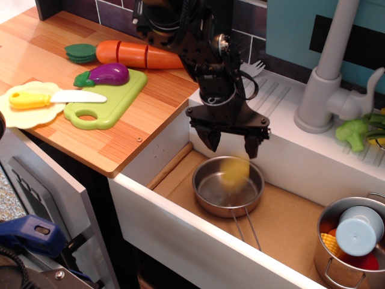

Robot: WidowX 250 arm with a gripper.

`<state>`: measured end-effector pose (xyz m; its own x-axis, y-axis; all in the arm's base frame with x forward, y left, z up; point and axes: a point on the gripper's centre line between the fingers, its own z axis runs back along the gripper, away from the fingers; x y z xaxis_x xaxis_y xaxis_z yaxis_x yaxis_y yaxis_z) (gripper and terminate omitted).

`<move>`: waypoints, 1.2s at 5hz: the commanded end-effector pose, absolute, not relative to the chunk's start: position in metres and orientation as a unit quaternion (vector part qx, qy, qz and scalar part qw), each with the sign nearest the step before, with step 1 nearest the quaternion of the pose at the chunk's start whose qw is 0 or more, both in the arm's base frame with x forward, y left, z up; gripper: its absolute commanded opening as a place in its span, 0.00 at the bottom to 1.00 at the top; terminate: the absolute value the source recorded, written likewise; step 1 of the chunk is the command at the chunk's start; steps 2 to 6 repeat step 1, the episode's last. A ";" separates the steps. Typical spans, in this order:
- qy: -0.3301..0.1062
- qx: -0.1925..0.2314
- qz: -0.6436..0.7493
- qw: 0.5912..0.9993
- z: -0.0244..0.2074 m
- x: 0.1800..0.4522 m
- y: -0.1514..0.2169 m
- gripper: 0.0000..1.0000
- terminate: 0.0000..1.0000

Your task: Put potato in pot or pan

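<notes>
- Your tool hangs right above the pan, fingers spread apart, gripping nothing.
- The potato, a yellow blur, sits inside the pan's rim.

Blurred yellow potato inside steel pan, end effector spread wide just above, empty

No readable text, label, brand or number shows on anything.
</notes>
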<state>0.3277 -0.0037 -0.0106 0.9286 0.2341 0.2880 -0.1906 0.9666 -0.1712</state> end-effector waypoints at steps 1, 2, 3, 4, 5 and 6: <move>-0.177 -0.071 0.107 0.976 0.001 0.337 -0.001 1.00 1.00; -0.177 -0.071 0.107 0.976 0.001 0.337 -0.001 1.00 1.00; -0.177 -0.071 0.107 0.976 0.001 0.337 -0.001 1.00 1.00; -0.177 -0.071 0.107 0.976 0.001 0.337 -0.001 1.00 1.00; -0.177 -0.071 0.107 0.976 0.001 0.337 -0.001 1.00 1.00; -0.177 -0.071 0.107 0.976 0.001 0.337 -0.001 1.00 1.00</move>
